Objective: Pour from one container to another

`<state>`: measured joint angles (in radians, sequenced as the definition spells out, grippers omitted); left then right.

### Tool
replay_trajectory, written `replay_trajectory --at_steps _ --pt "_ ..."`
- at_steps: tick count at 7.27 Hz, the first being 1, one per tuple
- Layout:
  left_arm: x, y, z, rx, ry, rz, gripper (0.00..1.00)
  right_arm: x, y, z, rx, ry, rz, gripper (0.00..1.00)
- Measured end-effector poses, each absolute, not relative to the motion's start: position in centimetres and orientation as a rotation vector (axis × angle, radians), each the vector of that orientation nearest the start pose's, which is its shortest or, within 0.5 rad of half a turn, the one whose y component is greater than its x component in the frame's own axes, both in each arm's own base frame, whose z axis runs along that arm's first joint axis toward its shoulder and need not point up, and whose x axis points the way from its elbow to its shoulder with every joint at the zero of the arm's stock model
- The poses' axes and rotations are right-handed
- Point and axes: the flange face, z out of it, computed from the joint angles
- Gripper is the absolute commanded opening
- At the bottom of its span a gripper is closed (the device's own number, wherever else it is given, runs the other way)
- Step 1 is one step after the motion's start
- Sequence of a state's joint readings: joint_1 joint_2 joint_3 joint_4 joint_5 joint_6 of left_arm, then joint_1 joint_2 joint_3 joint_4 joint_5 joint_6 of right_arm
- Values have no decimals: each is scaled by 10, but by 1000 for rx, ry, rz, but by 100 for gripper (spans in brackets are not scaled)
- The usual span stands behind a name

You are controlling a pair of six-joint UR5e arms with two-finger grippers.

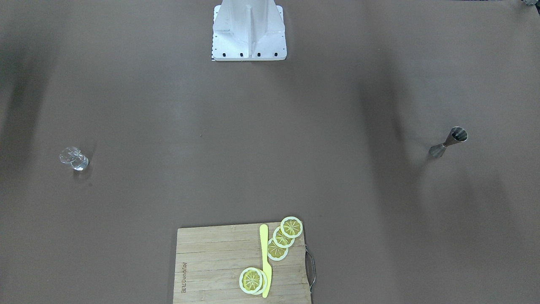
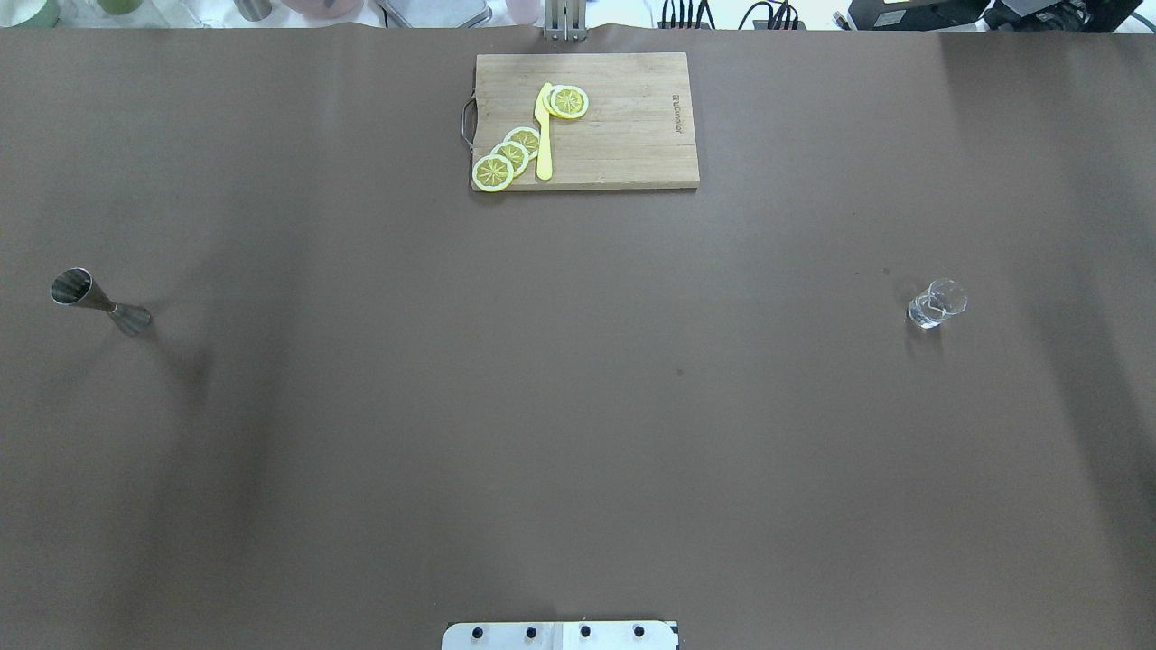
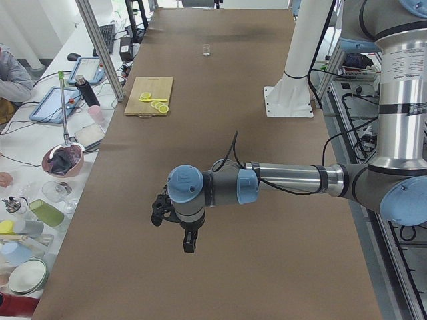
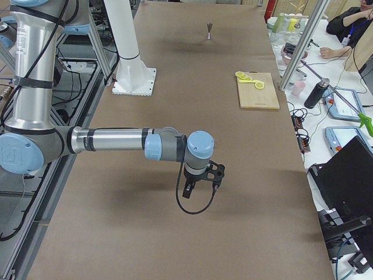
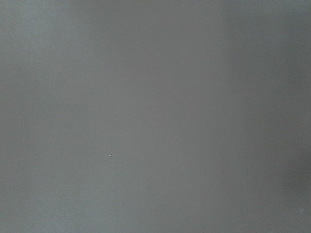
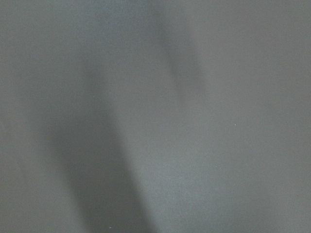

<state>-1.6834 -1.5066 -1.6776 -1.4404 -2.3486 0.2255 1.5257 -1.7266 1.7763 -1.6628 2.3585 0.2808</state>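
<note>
The clear glass cup (image 2: 936, 304) stands upright on the brown table at the robot's right, also seen small at the far end in the exterior left view (image 3: 207, 49). The silver hourglass jigger (image 2: 99, 302) stands upright at the robot's left (image 1: 448, 142), far off in the exterior right view (image 4: 208, 30). My left gripper (image 3: 189, 244) hangs over the table's near end in the exterior left view. My right gripper (image 4: 199, 188) hangs likewise in the exterior right view. I cannot tell whether either is open or shut. Both wrist views show only bare table.
A wooden cutting board (image 2: 623, 135) with several lemon slices (image 2: 510, 155) and a yellow knife (image 2: 544, 135) lies at the far middle edge. The robot's white base (image 1: 249, 29) stands at the near middle. People and clutter sit on side desks (image 3: 60, 153).
</note>
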Motion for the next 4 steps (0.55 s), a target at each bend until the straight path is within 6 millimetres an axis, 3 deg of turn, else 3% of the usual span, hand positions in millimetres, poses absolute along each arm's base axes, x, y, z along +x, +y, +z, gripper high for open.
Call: replay_trajectory --at_steps 4 --pt "-114 -448 650 47 783 72 99 47 -422 638 -163 -775 244 100"
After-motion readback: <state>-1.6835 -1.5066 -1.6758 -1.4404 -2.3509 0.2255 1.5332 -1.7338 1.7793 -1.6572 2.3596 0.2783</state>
